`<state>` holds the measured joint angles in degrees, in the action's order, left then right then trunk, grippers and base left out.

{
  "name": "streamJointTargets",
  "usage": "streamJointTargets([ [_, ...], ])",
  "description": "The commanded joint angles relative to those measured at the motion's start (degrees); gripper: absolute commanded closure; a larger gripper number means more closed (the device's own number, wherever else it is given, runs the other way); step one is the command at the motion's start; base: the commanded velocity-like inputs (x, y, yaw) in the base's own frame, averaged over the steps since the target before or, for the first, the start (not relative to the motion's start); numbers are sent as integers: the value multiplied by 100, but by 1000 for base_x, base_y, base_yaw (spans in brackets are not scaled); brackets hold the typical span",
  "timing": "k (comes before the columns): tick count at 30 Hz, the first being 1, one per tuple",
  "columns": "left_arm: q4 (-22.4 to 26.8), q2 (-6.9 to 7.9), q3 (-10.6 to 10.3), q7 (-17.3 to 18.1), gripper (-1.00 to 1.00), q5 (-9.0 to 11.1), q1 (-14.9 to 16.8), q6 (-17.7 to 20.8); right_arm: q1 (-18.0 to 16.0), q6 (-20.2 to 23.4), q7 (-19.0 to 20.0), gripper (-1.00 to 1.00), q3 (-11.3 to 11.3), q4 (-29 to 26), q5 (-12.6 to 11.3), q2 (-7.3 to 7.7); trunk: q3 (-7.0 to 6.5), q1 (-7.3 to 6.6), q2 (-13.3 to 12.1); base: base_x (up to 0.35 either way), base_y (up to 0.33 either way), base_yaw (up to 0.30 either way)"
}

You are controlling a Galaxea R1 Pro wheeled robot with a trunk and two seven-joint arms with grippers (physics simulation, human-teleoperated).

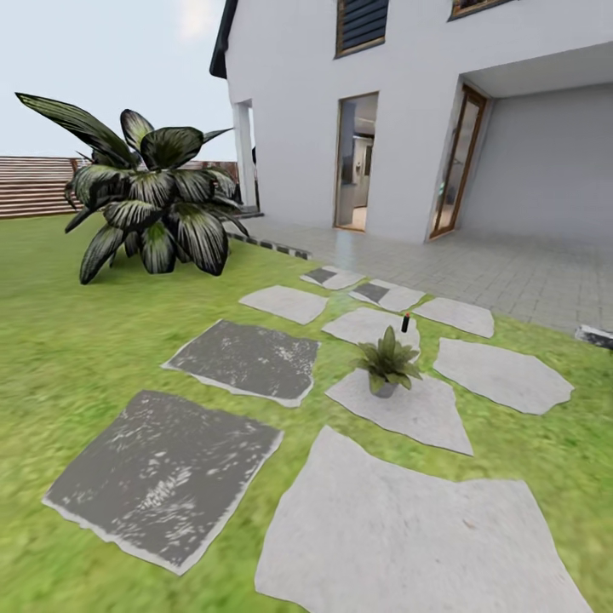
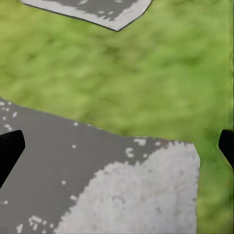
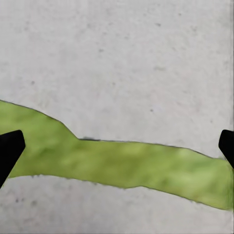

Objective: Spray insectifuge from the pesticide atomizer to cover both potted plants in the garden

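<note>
In the head view a small potted plant (image 1: 387,362) with pointed green leaves in a grey pot stands on a pale stepping stone (image 1: 409,413) in the garden lawn. Just behind it, on another stone, the pesticide atomizer (image 1: 405,323) stands upright, dark with a red top. My left gripper (image 2: 117,148) is open over a grey stepping stone and grass, its black fingertips (image 2: 9,148) far apart. My right gripper (image 3: 117,148) is open too, above pale stone and a strip of grass, with nothing between its fingers.
A big dark leafy bush (image 1: 153,204) grows on the lawn at the left, before a brown slat fence (image 1: 34,183). Several grey stepping stones (image 1: 166,477) lead to a paved patio (image 1: 511,268) and a white house with an open doorway (image 1: 356,162).
</note>
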<state>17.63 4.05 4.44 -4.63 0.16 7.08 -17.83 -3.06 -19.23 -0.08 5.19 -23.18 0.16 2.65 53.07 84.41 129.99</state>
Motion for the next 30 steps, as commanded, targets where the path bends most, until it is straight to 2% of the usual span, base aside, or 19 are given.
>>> streamJointTargets([
  [1, -3, -1, 13, -3, -100, 1, 1, -19, -5, -19, -1, -100, 6, 7, 2, -1, 0, 2, 2, 285, -162, -226],
  [30, -5, 3, 22, -3, -100, 10, 4, -15, -6, -17, 3, -100, 3, 16, 2, -1, -117, 2, 2, 285, -162, -237],
])
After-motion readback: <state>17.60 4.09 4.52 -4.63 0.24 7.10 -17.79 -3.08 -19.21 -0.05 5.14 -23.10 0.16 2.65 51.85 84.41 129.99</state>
